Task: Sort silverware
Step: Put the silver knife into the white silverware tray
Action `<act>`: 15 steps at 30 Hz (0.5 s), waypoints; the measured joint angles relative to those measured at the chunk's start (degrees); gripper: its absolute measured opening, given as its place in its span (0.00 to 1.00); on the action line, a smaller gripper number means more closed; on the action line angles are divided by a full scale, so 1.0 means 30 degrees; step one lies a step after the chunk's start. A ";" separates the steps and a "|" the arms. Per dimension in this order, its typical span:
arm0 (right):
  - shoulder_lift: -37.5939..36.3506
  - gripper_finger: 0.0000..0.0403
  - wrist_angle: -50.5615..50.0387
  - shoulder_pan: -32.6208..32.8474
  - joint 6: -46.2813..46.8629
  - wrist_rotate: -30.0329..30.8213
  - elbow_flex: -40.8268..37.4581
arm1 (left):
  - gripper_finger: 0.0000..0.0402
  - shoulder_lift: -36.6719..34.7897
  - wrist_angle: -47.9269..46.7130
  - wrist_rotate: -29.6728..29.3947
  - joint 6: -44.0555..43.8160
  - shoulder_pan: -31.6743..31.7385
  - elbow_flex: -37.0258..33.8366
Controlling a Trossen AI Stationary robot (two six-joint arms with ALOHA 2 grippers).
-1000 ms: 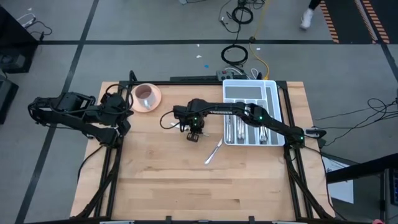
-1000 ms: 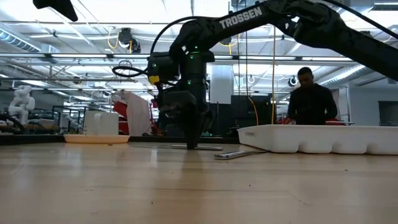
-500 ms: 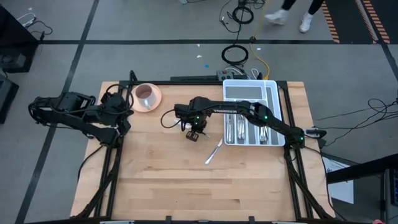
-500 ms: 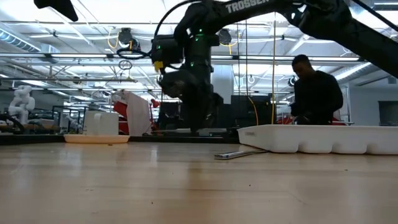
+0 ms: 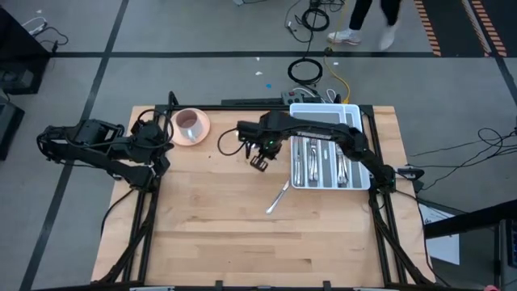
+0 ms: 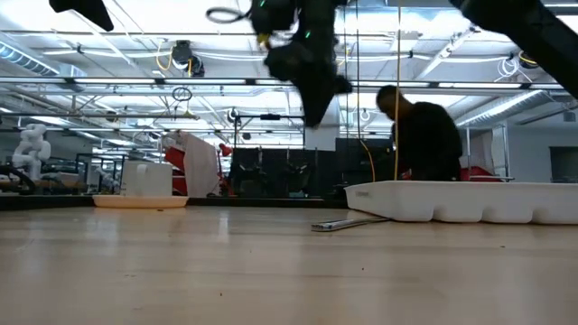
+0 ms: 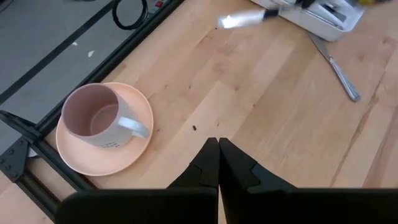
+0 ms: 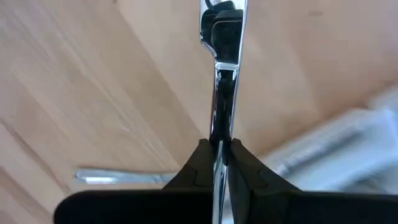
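My right gripper [image 5: 260,161] hangs high over the table's middle, left of the white tray [image 5: 353,129], and is shut on one shiny piece of silverware [image 8: 221,68]. That piece also shows as a bright blur in the left wrist view [image 7: 239,20]. Another piece of silverware [image 5: 278,196] lies flat on the wood near the tray's near left corner. More silverware [image 5: 315,162] lies in the tray's compartments. My left gripper [image 7: 217,146] waits shut above the table's left edge, touching nothing. My right gripper pinches the silverware piece between its two fingers, on a narrow stretch of it [image 8: 219,138], with the flat face toward the wrist camera. The fingers point down from above. The piece's broader end [image 8: 222,25] reaches out past them, and the piece is lifted clear of the table.
A white cup on a pink saucer [image 5: 191,125] stands at the far left of the table. A person [image 6: 424,135] is behind the far edge, near the tray [image 6: 470,200]. Bare wood stretches across the near half [image 5: 258,242].
My right gripper has risen from the tabletop, rolling a little and drifting toward the far edge, and has carried the silverware piece up clear of the wood. The person behind the table has walked leftward. The piece by the tray has stayed put.
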 joint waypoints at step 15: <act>-0.8583 0.00 0.3436 -0.0480 0.3340 0.1136 -1.0072 | 0.00 0.0000 0.0138 0.0000 -0.0131 0.0000 0.0000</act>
